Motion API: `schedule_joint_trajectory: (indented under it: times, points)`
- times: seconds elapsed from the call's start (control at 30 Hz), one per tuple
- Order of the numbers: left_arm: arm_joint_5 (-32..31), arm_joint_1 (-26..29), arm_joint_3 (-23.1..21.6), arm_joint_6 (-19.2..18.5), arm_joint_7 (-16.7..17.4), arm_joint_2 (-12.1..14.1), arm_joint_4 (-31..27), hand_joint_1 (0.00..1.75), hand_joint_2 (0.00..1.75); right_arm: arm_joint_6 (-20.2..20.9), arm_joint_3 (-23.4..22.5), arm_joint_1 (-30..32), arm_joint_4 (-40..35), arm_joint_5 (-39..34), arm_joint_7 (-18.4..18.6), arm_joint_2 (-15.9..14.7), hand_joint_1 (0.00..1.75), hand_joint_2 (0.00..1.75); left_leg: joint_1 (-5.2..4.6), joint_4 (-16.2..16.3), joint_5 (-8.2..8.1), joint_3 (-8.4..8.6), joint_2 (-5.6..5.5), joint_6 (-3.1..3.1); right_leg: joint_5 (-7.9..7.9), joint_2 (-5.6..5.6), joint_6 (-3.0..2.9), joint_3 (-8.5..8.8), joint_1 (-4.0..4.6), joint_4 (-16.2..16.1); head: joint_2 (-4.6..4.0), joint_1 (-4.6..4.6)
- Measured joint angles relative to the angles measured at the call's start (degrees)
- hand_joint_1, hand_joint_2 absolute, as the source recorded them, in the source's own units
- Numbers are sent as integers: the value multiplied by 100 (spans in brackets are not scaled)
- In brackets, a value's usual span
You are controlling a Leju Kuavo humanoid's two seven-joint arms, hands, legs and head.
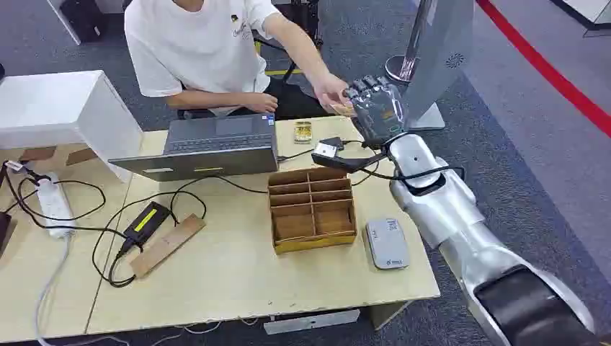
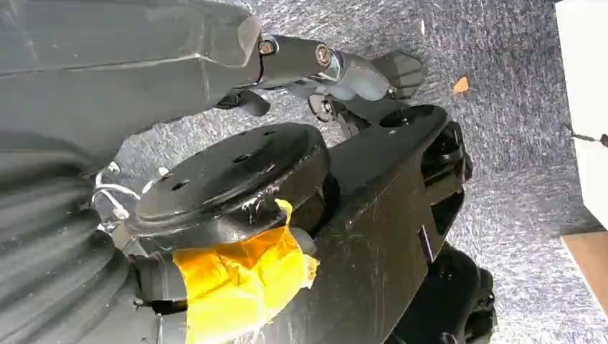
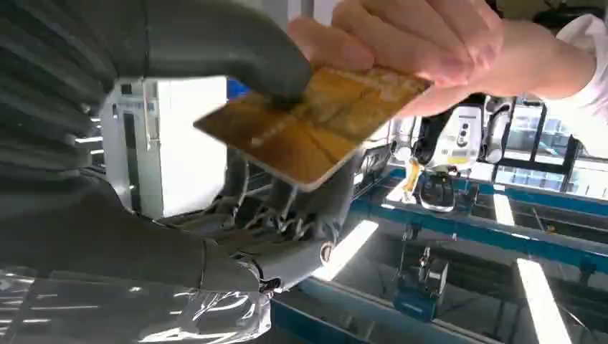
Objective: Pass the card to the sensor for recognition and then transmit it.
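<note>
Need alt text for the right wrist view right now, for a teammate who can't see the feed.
The robot's right hand pinches one end of a gold card under its grey thumb while a person's hand grips the other end, so both hold it at once. Behind them are a white cabinet and blue-framed equipment, blurred.

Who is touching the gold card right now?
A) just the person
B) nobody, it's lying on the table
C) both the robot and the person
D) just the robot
C: in the right wrist view the right robot hand and the person's hand both pinch the card.
</note>
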Motion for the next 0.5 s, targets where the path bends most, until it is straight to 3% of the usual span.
schedule_joint_trajectory:
  times: [0.5]
  points:
    - [2,0,-122,-249,-365,-35,4,0,175,-15,0,63,-203,-70,-22,4,175,175,0,0,0,0,2,0,0,0,0,-2,0,0,0,0]
